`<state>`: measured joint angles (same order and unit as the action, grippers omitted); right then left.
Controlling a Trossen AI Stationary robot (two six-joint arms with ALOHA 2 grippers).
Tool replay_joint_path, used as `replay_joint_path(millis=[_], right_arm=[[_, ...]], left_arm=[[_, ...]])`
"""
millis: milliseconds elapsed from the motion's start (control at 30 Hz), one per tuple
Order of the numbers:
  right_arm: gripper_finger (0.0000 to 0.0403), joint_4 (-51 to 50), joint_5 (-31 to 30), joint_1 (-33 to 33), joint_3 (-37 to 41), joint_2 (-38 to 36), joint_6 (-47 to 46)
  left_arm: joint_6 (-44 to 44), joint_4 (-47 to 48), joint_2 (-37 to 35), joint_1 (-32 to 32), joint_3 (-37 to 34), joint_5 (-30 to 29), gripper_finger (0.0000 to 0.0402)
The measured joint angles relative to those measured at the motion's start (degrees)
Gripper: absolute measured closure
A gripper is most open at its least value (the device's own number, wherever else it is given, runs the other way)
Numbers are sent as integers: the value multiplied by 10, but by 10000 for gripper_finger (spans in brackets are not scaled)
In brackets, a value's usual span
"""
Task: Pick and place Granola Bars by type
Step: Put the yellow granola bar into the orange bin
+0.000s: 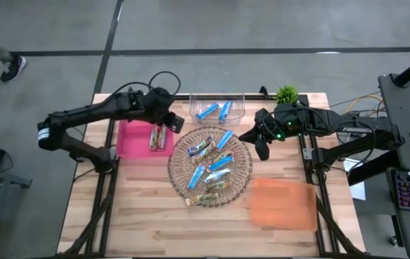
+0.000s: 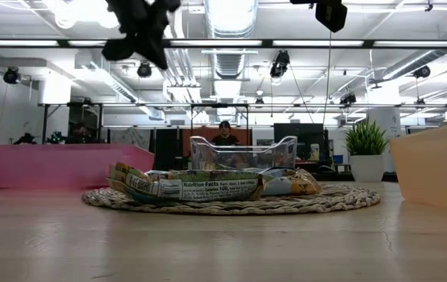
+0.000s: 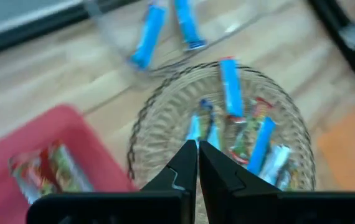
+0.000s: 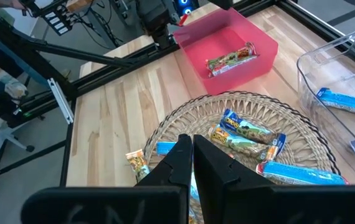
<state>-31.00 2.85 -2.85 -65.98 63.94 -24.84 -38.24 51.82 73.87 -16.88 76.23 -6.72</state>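
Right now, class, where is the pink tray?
In the high view, the pink tray sits on the table's left side, beside the wicker tray, under the left end effector.

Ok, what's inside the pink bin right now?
The pink bin holds two brownish-green granola bars lying side by side by its wicker-tray end; nothing else shows on its floor. From the low view its wall hides the contents.
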Motion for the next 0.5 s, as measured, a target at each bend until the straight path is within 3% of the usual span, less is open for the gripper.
replay_joint_path(millis=[200,500], right_arm=[[394,0,0,0,0,0,15],[394,0,0,0,0,0,15]], left_arm=[[66,-33,0,78,19,-19,401],[51,-53,0,161,15,-19,401]])
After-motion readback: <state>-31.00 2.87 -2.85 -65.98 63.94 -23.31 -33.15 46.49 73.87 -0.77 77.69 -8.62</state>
